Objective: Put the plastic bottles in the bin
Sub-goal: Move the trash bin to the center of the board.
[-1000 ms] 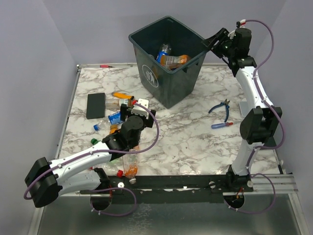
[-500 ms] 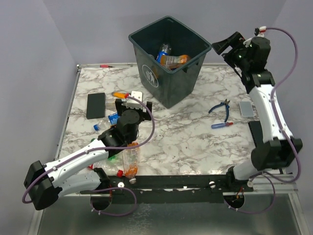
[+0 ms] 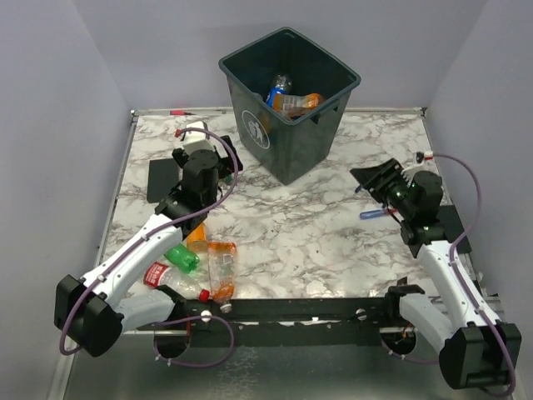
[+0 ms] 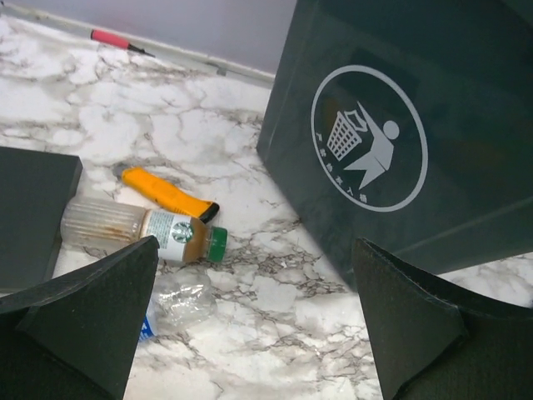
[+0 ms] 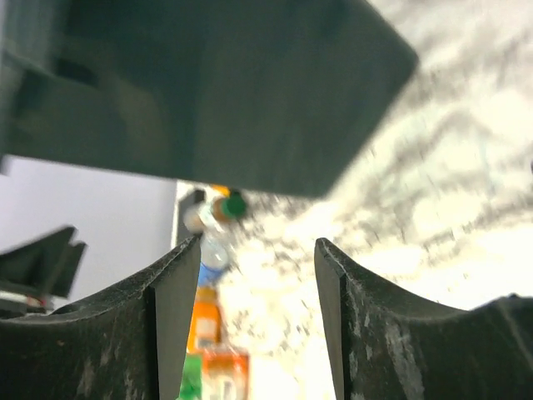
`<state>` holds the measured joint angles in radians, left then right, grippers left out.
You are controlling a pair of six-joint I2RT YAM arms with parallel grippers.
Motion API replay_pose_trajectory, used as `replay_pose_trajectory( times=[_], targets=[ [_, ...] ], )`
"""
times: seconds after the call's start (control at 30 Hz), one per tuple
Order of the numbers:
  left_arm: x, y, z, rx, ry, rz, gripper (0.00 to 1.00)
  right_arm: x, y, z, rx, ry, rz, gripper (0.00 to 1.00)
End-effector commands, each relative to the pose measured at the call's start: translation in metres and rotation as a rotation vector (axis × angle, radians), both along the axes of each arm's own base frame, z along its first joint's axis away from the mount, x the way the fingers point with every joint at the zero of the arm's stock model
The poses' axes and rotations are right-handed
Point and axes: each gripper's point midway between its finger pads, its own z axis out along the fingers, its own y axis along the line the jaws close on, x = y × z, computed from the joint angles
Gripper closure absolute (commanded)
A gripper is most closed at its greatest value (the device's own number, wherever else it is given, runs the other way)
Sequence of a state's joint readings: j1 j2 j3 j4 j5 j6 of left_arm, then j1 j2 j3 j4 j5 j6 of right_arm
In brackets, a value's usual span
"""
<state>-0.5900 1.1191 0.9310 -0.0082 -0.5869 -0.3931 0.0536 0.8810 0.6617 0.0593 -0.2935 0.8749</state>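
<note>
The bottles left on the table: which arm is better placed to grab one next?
Probably left. The left pincer, open, hovers close to a green-capped bottle near the bin; the right pincer, also open, sits far across the table.

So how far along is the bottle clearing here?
Done: a few bottles lie in the bin. In hand: nothing; the left gripper and right gripper are open and empty. Left: several on the table, including a green-capped bottle and an orange bottle.
</note>
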Motion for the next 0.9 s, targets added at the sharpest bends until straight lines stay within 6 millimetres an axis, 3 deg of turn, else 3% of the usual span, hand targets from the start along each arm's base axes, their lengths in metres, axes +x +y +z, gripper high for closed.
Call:
replay_pose_trajectory(
  times=[0.0,0.23,0.33,0.43,0.63,0.87],
  targets=[
    [-0.003,0.010,-0.022,-0.088,0.099,0.045,0.01,-0.022,0.037,-0.025,0.028,-0.010,0.192,0.37],
    [-0.024,0.070,-0.112,-0.046,0.374,0.258,0.01,-0.063,0.110,-0.089,-0.054,0.070,0.426,0.31],
    [-0.033,0.085,-0.138,-0.048,0.458,0.317,0.01,-0.078,0.123,-0.113,-0.064,0.106,0.479,0.31],
    [-0.042,0.099,-0.161,-0.181,0.500,0.388,0.01,-0.088,0.126,-0.127,-0.063,0.118,0.508,0.31],
    [-0.040,0.116,-0.177,-0.445,0.452,0.550,0.01,-0.098,0.117,-0.133,-0.098,0.092,0.497,0.30],
    [0.013,0.111,-0.152,-0.509,0.400,0.585,0.01,-0.106,0.110,-0.141,-0.127,0.085,0.494,0.30]
  ],
)
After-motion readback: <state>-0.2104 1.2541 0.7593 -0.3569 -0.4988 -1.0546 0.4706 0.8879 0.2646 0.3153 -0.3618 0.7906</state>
